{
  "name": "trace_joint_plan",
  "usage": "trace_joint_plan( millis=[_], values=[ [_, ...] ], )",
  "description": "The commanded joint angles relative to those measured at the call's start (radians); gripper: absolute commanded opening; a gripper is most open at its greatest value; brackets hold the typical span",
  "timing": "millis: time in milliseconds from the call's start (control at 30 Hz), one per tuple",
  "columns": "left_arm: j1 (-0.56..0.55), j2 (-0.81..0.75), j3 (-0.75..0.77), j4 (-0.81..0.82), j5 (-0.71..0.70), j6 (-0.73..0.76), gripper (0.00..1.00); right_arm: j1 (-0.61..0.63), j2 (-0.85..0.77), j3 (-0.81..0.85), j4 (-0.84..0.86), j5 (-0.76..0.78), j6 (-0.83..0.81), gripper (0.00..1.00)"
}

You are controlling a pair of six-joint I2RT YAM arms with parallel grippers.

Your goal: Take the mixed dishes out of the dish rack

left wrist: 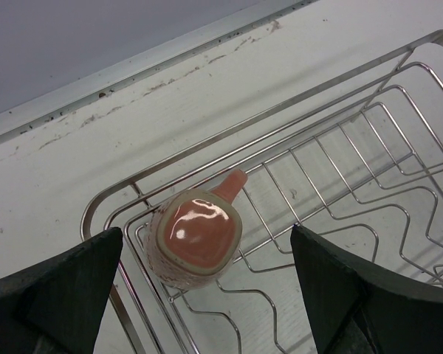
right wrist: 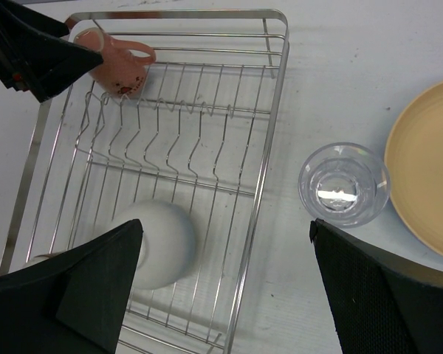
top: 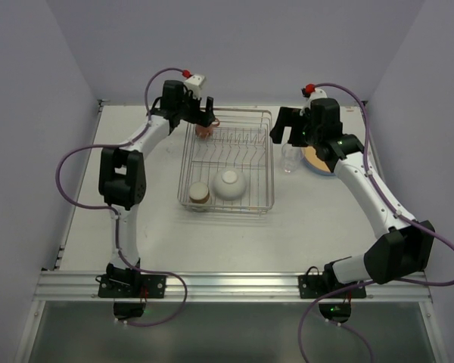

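A: So, how much is done?
B: In the rack, a cup at 7 o'clock, a bowl at 6 and a mug at 11 are left. The glass and a yellow plate stand outside, at 3 o'clock.
A: And the grippers?
B: Both are wide open and empty. The left gripper hangs over the mug and the right gripper is beside the glass. The right arm covers most of the plate, so I cannot tell what lies under it.

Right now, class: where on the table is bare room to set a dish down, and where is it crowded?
Free: the table between the dish rack and the arm bases, and left of the rack. Crowded: right of it, by glass and plate.
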Motion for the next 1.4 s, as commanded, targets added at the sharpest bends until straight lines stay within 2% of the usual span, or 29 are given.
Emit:
trace_joint_plan(
  millis=[0, 400, 700, 800, 867, 1000, 1200, 1367],
  values=[
    [0.006, 0.025, 0.061, 0.038, 0.011, 0.046, 1.00, -0.005, 0.005, 0.043, 0.045, -0.017, -0.004, 0.99],
    [0.006, 0.088, 0.079, 0.006, 0.007, 0.058, 0.98, -0.005, 0.023, 0.052, 0.045, -0.018, -0.007, 0.99],
    [0.003, 0.095, 0.062, -0.003, -0.013, 0.063, 0.79, -0.005, 0.039, 0.057, 0.045, -0.024, -0.007, 0.99],
    [-0.003, 0.092, 0.050, -0.003, -0.034, 0.072, 0.68, -0.007, 0.037, 0.058, 0.046, -0.027, -0.007, 0.99],
    [-0.006, 0.088, 0.042, -0.003, -0.050, 0.076, 0.65, -0.005, 0.039, 0.057, 0.046, -0.029, -0.007, 0.99],
    [-0.017, 0.077, 0.033, -0.003, -0.061, 0.076, 0.49, -0.005, 0.039, 0.058, 0.046, -0.033, -0.006, 0.99],
    [-0.034, 0.055, 0.036, -0.005, -0.087, 0.067, 0.38, -0.005, 0.036, 0.055, 0.048, -0.040, -0.004, 0.99],
    [-0.037, 0.028, 0.044, -0.005, -0.064, 0.053, 0.33, -0.005, 0.030, 0.052, 0.048, -0.040, -0.004, 0.99]
  ],
)
